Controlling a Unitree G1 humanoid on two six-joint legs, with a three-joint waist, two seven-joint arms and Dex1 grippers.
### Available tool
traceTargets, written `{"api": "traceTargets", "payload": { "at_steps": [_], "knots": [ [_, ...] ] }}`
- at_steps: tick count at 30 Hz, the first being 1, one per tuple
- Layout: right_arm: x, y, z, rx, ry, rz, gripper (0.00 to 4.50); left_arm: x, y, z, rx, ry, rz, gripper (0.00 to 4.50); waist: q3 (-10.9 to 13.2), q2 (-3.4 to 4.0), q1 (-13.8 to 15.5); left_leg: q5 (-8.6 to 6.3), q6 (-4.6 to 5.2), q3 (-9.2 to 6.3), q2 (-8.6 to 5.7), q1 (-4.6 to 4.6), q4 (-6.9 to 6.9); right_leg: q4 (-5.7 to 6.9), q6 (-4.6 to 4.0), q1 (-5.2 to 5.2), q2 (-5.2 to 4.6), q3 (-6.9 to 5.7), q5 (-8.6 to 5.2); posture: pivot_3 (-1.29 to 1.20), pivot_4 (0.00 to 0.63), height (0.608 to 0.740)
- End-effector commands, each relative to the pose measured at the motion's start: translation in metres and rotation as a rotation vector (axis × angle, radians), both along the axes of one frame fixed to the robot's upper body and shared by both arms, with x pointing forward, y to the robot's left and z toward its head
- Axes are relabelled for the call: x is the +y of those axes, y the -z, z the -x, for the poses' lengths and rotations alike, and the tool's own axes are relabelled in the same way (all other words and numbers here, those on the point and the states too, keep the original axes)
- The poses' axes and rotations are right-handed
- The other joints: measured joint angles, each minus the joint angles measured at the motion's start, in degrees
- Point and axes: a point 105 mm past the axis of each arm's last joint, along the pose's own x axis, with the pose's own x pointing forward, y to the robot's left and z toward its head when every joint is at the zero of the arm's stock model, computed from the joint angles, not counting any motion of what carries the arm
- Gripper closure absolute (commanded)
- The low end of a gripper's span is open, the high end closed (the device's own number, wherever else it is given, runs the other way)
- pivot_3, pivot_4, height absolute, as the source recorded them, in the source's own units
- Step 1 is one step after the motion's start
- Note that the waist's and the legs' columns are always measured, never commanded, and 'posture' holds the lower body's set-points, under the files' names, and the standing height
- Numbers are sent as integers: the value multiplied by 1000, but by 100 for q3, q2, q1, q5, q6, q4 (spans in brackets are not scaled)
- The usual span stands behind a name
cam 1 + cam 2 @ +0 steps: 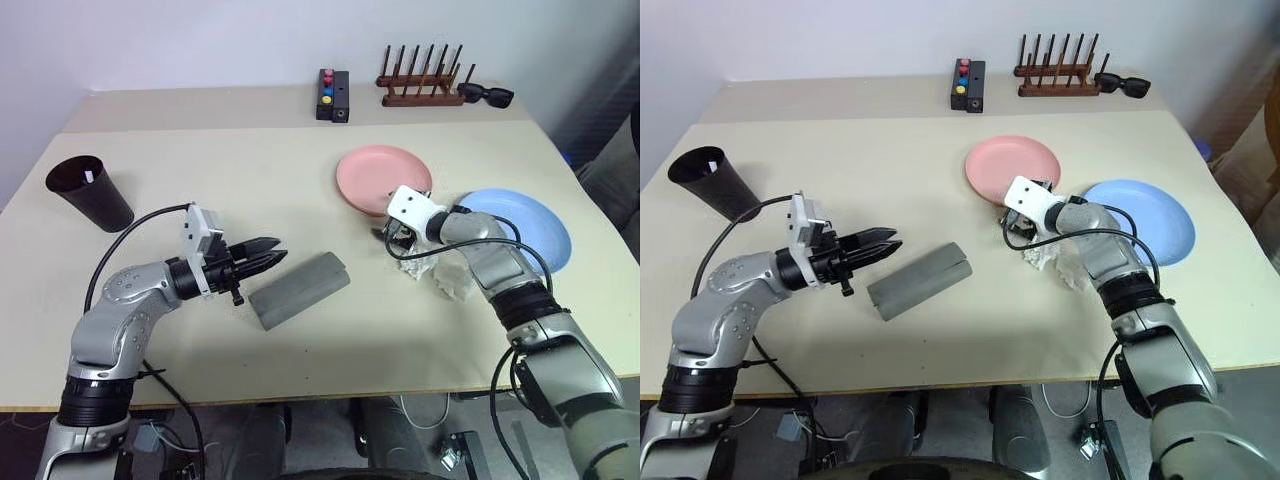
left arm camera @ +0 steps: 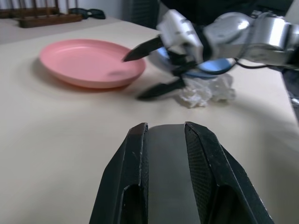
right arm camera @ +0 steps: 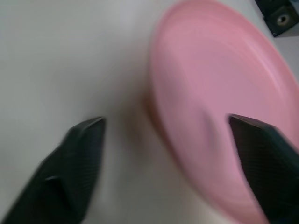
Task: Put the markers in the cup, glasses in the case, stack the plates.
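Pink rim, head views: the pink plate (image 1: 383, 178) is the landmark; the right gripper (image 1: 1014, 231) sits at its near edge, just beside the rim, and touch cannot be told.
Blue plate: the blue plate (image 1: 528, 226) lies apart from the pink plate, off to its right and nearer the robot, partly behind the right arm.
Tissue: a crumpled white tissue (image 1: 1052, 263) lies under the right wrist, near the pink plate's front edge.
Case: the grey case (image 1: 299, 289) lies shut, well to the left of the pink plate and nearer the robot; the left gripper (image 1: 272, 254) hovers level just beside its left end, fingers narrowly apart, holding nothing.
Cup: the dark cup (image 1: 89, 192) stands far left of the pink plate, something white at its rim.
Left wrist view: the right gripper's fingers (image 2: 142, 48) are spread, one above the pink plate's rim and one low by the table, the rim between them.
Right wrist view: the two fingers straddle the pink plate's edge, wide apart and empty.
Risk: a closing pinch on a shallow rim may skid off or tip the plate; probably the lower finger would shove it along the table instead of sliding under.
Risk, tissue: the wrist may drag the tissue onto the blue plate during stacking.
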Motion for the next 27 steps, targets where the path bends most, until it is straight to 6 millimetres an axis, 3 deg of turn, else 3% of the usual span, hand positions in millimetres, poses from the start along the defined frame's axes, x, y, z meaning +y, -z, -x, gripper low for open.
{"api": "traceTargets", "payload": {
  "at_steps": [1,5,8,12,14,18,21,27],
  "knots": [
    [3,-10,-6,-63,-16,18,2381,-4,-7,11,-21,35,21,3330,0,0,-16,0,0,0,0,0,-1,-1,0,0,0,0,0,0,150,740],
    [7,-13,-6,-93,-39,25,4440,-4,-5,13,-25,27,15,3330,0,0,-52,0,0,0,0,1,-2,0,0,0,0,0,0,0,150,740],
    [9,-23,-5,-148,-46,19,4440,-5,-3,13,-30,26,9,3330,1,1,-57,0,0,-1,1,3,-2,1,-2,0,2,1,0,0,150,740],
    [-2,-54,0,-268,-29,17,4440,-8,-3,10,-43,33,0,3330,3,5,-51,0,0,0,0,0,-2,0,-9,-2,1,2,-5,0,150,740],
    [-12,-67,7,-301,-13,20,4440,-10,-2,9,-46,41,-7,3330,3,5,-18,0,0,0,0,-2,-2,-1,-7,-3,0,1,-4,0,150,740],
    [-54,-87,45,-311,19,118,4440,-19,-1,8,-50,100,-25,3330,3,5,134,0,1,-1,-3,-7,-1,-8,-16,-3,-2,1,-10,0,150,740],
    [-79,-90,73,-260,44,172,4440,-26,-1,5,-76,140,-39,3330,3,6,133,-1,1,2,-4,-7,-1,-13,-18,1,-3,1,-12,0,150,740],
    [-116,-62,121,-48,118,244,4440,-43,-4,1,-106,251,-37,3330,-1,12,84,-2,3,12,0,1,1,-11,-20,5,-3,5,-13,0,150,740]
  ]
}}
